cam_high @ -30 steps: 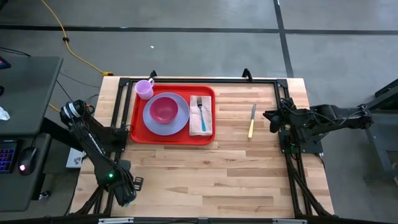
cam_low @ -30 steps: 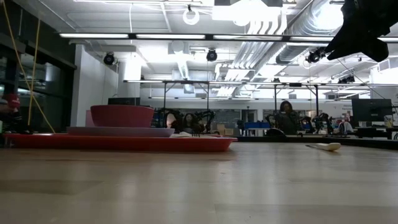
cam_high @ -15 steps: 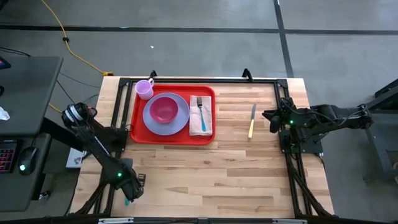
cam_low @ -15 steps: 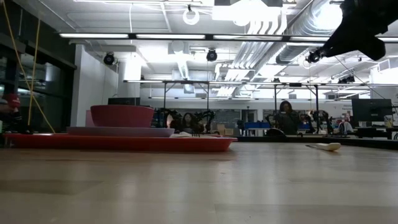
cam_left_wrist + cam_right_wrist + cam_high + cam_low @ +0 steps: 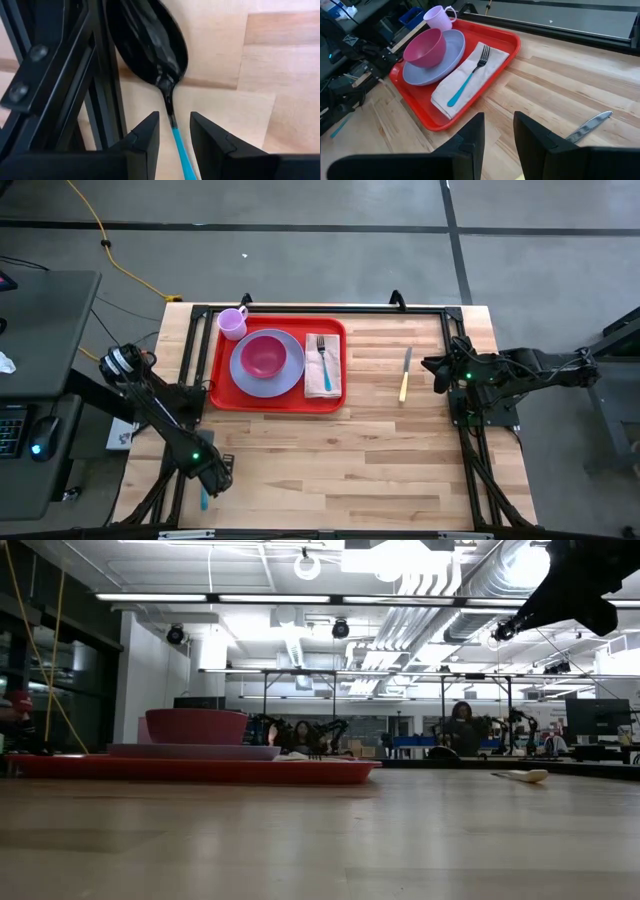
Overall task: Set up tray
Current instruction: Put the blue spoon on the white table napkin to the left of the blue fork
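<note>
Left gripper [image 5: 207, 483] has shifted a little further in over the table's near-left corner since a second ago. Its fingers [image 5: 145, 137] straddle a spoon [image 5: 159, 60] (teal handle, dark bowl), part open; whether they grip it, cannot tell. Tray [image 5: 222, 392], far-left on the table, unmoved: cup [image 5: 233, 323], bowl [image 5: 264, 356] on plate [image 5: 290, 380], fork [image 5: 324, 358] on napkin [image 5: 312, 385]. Knife [image 5: 405, 373] lies right of it. Right gripper [image 5: 436, 366] hangs beyond at the right edge, part open, empty.

This is a robotics lab in an open industrial hall. Across the upper part of the low view run exposed ducts [image 5: 470, 600] and strip lights [image 5: 250, 598], with more workstations [image 5: 480, 745] and seated people [image 5: 461, 725] in the middle distance. At the left edge of the high view a desk [image 5: 40, 330] with a keyboard [image 5: 12, 430] and mouse [image 5: 38, 448] stands on grey concrete floor [image 5: 320, 250].
</note>
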Robot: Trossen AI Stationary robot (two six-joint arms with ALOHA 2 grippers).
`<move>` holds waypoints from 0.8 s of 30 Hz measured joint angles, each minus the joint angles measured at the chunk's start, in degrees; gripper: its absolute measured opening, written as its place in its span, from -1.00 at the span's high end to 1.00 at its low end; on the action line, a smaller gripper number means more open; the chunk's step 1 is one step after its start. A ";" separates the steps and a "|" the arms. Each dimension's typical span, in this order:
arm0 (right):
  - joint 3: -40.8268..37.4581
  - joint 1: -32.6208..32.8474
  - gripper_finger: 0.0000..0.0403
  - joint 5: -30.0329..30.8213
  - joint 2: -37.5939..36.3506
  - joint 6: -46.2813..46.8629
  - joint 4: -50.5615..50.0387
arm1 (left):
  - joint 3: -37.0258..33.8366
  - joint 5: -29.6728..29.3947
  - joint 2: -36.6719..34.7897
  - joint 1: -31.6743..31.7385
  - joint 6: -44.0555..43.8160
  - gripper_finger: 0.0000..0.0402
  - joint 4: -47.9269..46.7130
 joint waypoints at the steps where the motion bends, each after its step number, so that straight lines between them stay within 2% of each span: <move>1: 0.00 0.02 0.59 0.00 0.00 0.00 0.00 | -0.42 -0.01 -0.01 0.02 0.06 0.31 0.39; 24: 0.04 0.01 0.59 0.11 0.02 -0.45 0.17 | -1.53 0.97 3.27 2.16 1.00 0.31 2.28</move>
